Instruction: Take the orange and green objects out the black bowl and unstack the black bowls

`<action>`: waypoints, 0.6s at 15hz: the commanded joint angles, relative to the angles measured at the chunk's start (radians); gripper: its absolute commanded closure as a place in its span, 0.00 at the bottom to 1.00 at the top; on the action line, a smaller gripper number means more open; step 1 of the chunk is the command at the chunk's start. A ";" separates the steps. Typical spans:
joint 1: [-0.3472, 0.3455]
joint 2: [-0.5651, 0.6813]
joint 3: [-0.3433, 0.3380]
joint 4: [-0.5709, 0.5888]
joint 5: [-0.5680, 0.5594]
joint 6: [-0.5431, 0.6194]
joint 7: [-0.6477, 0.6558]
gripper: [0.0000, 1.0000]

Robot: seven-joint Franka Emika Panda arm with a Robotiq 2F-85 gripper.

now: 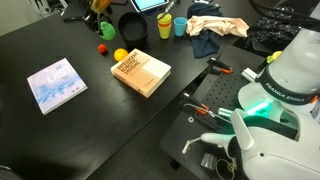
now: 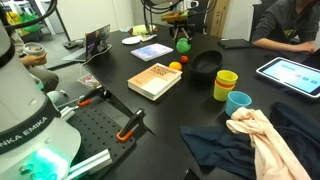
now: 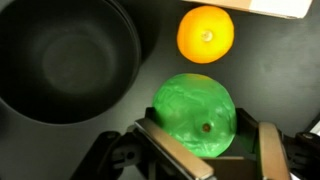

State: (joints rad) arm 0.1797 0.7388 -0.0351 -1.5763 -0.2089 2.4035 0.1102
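Note:
My gripper (image 3: 210, 135) is shut on the bright green object (image 3: 195, 115), which fills the space between the two fingers. In both exterior views the green object (image 1: 106, 30) (image 2: 183, 45) hangs under the gripper (image 2: 181, 30), a little above the table. The orange object (image 3: 205, 33) (image 1: 121, 55) (image 2: 175, 67) lies on the dark table just beyond it, outside the bowl. The black bowls (image 3: 65, 60) (image 1: 133, 25) (image 2: 207, 65) sit beside it and look empty. I cannot tell from these views whether two are stacked.
A small red ball (image 1: 101, 47) lies near the orange one. The tan book (image 1: 140, 72) (image 2: 155, 80) is close by, with a blue-white book (image 1: 56, 85) further off. Yellow (image 2: 226, 84) and blue (image 2: 238, 102) cups and crumpled cloths (image 2: 255, 140) stand past the bowl.

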 commanded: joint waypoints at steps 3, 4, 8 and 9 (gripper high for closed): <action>0.023 0.088 0.033 0.064 -0.010 0.044 -0.018 0.47; 0.034 0.107 0.023 0.072 -0.021 0.057 -0.014 0.47; 0.039 0.180 0.022 0.105 -0.013 0.082 -0.020 0.47; 0.039 0.193 0.022 0.109 -0.012 0.080 -0.024 0.47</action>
State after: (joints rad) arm 0.2097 0.8784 -0.0034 -1.5230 -0.2159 2.4695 0.1049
